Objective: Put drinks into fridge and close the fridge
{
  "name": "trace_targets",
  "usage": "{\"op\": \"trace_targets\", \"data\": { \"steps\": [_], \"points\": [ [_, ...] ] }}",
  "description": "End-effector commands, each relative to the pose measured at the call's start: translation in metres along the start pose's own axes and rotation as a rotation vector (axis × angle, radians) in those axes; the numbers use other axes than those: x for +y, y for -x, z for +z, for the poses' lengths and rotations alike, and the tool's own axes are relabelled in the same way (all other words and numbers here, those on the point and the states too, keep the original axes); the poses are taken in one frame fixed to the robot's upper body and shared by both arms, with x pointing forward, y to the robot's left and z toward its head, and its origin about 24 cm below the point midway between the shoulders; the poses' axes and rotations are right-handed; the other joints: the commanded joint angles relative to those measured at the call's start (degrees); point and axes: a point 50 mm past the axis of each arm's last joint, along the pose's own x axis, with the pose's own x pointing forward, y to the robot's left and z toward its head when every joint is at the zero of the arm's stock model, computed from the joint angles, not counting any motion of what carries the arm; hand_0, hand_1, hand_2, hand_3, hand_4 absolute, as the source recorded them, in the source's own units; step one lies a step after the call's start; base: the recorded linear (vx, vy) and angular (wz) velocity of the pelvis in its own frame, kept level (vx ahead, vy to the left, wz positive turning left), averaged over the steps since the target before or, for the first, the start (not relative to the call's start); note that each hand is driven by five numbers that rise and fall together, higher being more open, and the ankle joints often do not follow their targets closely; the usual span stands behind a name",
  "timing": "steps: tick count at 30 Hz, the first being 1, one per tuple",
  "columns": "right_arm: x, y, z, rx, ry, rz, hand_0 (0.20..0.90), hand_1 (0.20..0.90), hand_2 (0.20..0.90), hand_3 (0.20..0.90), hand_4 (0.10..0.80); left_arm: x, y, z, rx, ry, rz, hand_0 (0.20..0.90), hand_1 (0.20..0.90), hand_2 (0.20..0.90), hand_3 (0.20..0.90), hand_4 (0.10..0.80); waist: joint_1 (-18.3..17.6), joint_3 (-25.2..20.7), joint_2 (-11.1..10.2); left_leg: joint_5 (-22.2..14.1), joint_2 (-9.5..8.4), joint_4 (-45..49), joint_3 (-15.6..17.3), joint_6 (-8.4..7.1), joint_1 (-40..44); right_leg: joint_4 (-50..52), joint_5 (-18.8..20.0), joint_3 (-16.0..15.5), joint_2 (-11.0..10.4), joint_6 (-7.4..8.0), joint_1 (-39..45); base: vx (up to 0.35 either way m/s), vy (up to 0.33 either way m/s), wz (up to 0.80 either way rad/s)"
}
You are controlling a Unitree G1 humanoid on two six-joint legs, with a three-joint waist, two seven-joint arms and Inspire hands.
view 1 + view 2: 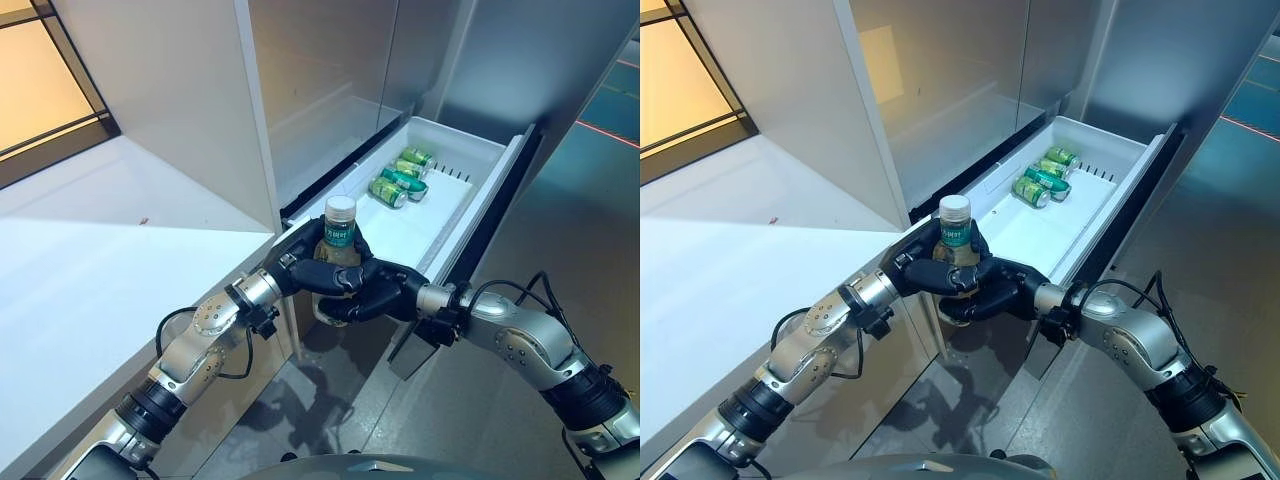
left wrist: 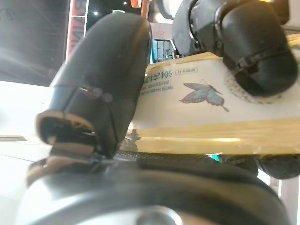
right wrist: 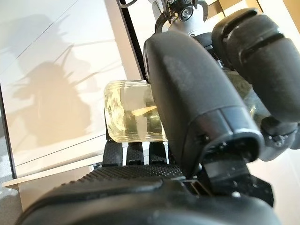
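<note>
A bottle (image 1: 339, 235) of pale yellow drink with a white cap and a green label stands upright, held above the near end of the open fridge drawer (image 1: 455, 150). My left hand (image 1: 305, 262) is curled round it from the left and my right hand (image 1: 370, 295) wraps it from the right, lower down. The left wrist view shows the bottle's label (image 2: 197, 93) under my thumb (image 2: 101, 79). In the right wrist view the bottle's clear base (image 3: 129, 110) shows past my thumb (image 3: 197, 108). Four green cans (image 1: 400, 178) lie in the drawer's far end.
The drawer is pulled out from a grey fridge front (image 1: 330, 70), its white floor (image 1: 415, 225) bare between the cans and the bottle. A white counter (image 1: 90, 250) runs along the left with an upright white panel (image 1: 170, 100). Grey floor (image 1: 600, 230) lies right.
</note>
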Motion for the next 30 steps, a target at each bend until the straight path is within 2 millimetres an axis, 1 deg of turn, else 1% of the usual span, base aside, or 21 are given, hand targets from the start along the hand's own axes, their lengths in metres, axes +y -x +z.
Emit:
{"op": "trace_targets", "data": {
  "steps": [1,5,7,8,9,10,11,12,16,19,20,22,23,25,28,30],
  "points": [
    [0.056,-0.012,0.085,-0.462,0.051,0.327,0.3,0.3,0.3,0.2,0.1,-0.048,-0.05,0.057,-0.336,0.068,-0.341,0.3,0.3,0.3,0.2,0.1,-0.08,-4.32,-1.02,-5.31,-0.95,0.09,-0.72,0.98,0.84,1.26,2.29,-0.82,0.01,3.63,-2.15,0.0,0.0,0.0],
    [0.053,-0.007,0.096,-0.513,0.076,0.293,0.3,0.3,0.3,0.2,0.1,-0.05,-0.049,0.048,-0.319,0.124,-0.331,0.3,0.3,0.3,0.2,0.1,-0.19,-4.28,-0.92,-5.42,-0.93,0.09,-0.54,1.07,0.85,1.22,2.27,-0.53,0.06,3.58,-2.24,0.0,0.0,0.0],
    [0.051,-0.004,0.1,-0.532,0.09,0.27,0.3,0.3,0.3,0.2,0.1,-0.05,-0.048,0.046,-0.319,0.118,-0.322,0.3,0.3,0.3,0.2,0.1,-0.16,-4.23,-0.85,-5.48,-0.92,0.09,-0.54,1.12,0.86,1.17,2.28,-0.55,0.04,3.53,-2.22,0.0,0.0,0.0],
    [0.049,-0.003,0.104,-0.547,0.097,0.245,0.3,0.3,0.3,0.2,0.1,-0.049,-0.046,0.044,-0.32,0.119,-0.313,0.307,0.307,0.307,0.208,0.108,-0.11,-4.25,-0.8,-5.49,-0.91,0.09,-0.55,1.08,0.89,1.15,2.27,-0.58,0.02,3.51,-2.18,0.0,0.0,0.0],
    [0.046,-0.001,0.107,-0.56,0.109,0.22,0.3,0.3,0.3,0.2,0.1,-0.048,-0.045,0.044,-0.324,0.115,-0.303,0.342,0.342,0.342,0.249,0.149,-0.06,-4.3,-0.79,-5.53,-0.91,0.09,-0.57,1.08,0.9,1.16,2.23,-0.59,0.01,3.48,-2.17,0.0,0.0,0.0],
    [0.046,-0.001,0.107,-0.56,0.109,0.22,0.3,0.3,0.3,0.2,0.1,-0.048,-0.045,0.044,-0.324,0.115,-0.303,0.342,0.342,0.342,0.249,0.149,-0.06,-4.3,-0.79,-5.53,-0.91,0.09,-0.57,1.08,0.9,1.16,2.23,-0.59,0.01,3.48,-2.17,0.0,0.0,0.0],
    [0.044,0.001,0.109,-0.571,0.118,0.19,0.3,0.3,0.3,0.2,0.1,-0.046,-0.045,0.045,-0.329,0.108,-0.292,0.547,0.547,0.547,0.488,0.388,-0.01,-4.36,-0.8,-5.58,-0.91,0.09,-0.58,1.09,0.89,1.11,2.21,-0.59,-0.01,3.46,-2.15,0.0,0.0,0.0],
    [0.04,0.002,0.111,-0.578,0.122,0.17,0.3,0.3,0.3,0.2,0.1,-0.044,-0.044,0.046,-0.336,0.1,-0.28,0.9,0.9,0.9,0.9,0.8,0.06,-4.31,-0.79,-5.58,-0.92,0.09,-0.64,1.08,0.9,1.13,2.21,-0.75,-0.02,3.42,-2.11,0.0,0.0,0.0],
    [0.025,0.012,0.119,-0.628,0.161,0.06,0.3,0.3,0.3,0.2,0.1,-0.036,-0.039,0.057,-0.398,0.048,-0.22,0.9,0.9,0.9,0.9,0.8,0.35,-4.33,-0.88,-5.6,-0.93,0.09,-0.92,0.95,0.97,1.08,2.13,-1.21,-0.09,3.28,-1.84,0.0,0.0,0.0],
    [0.007,0.025,0.131,-0.701,0.238,-0.114,0.3,0.3,0.3,0.2,0.1,-0.025,-0.034,0.075,-0.495,-0.038,-0.12,0.9,0.9,0.9,0.9,0.8,0.72,-4.49,-1.09,-5.27,-0.87,0.09,-1.16,0.75,0.63,1.17,2.39,-1.54,-0.15,3.12,-2.1,0.0,0.0,0.0],
    [0.003,0.029,0.134,-0.721,0.262,-0.156,0.3,0.3,0.3,0.2,0.1,-0.024,-0.032,0.079,-0.52,-0.069,-0.097,0.9,0.9,0.9,0.9,0.8,0.77,-4.56,-1.14,-5.27,-0.87,0.09,-1.25,0.71,0.57,1.21,2.37,-1.61,-0.15,3.08,-2.16,0.0,0.0,0.0],
    [-0.011,0.044,0.148,-0.777,0.353,-0.323,0.3,0.3,0.3,0.2,0.1,-0.018,-0.026,0.097,-0.604,-0.196,-0.013,0.9,0.9,0.9,0.9,0.8,1.18,-4.73,-1.36,-5.28,-0.86,0.09,-1.83,0.64,0.48,1.29,2.25,-1.98,-0.11,2.95,-2.14,0.0,0.0,0.0],
    [-0.012,0.046,0.15,-0.784,0.37,-0.341,0.3,0.3,0.3,0.2,0.1,-0.017,-0.025,0.099,-0.615,-0.212,-0.002,0.9,0.9,0.9,0.9,0.8,1.22,-4.74,-1.38,-5.27,-0.86,0.09,-1.9,0.62,0.47,1.29,2.24,-2.04,-0.11,2.94,-2.13,0.003,-0.008,0.03],
    [-0.021,0.059,0.16,-0.81,0.418,-0.44,0.3,0.3,0.3,0.2,0.1,-0.014,-0.02,0.111,-0.666,-0.286,0.053,0.9,0.9,0.9,0.9,0.8,1.55,-4.87,-1.6,-5.24,-0.85,0.09,-2.4,0.54,0.38,1.31,2.1,-2.41,-0.08,2.81,-2.07,0.006,-0.006,0.05],
    [-0.03,0.071,0.169,-0.83,0.445,-0.532,0.3,0.3,0.3,0.2,0.1,-0.009,-0.014,0.123,-0.707,-0.337,0.112,0.9,0.9,0.9,0.9,0.8,2.05,-5.02,-1.92,-5.2,-0.84,0.09,-3.17,0.44,0.29,1.46,1.84,-2.83,0.0,2.62,-1.98,0.005,-0.009,0.02],
    [-0.035,0.075,0.172,-0.841,0.461,-0.578,0.3,0.3,0.3,0.2,0.1,-0.006,-0.013,0.126,-0.719,-0.353,0.138,0.9,0.9,0.9,0.9,0.8,2.32,-5.02,-2.06,-5.18,-0.87,0.09,-3.59,0.44,0.23,1.54,1.64,-3.06,0.06,2.49,-1.93,0.0,0.0,0.0]
  ]
}}
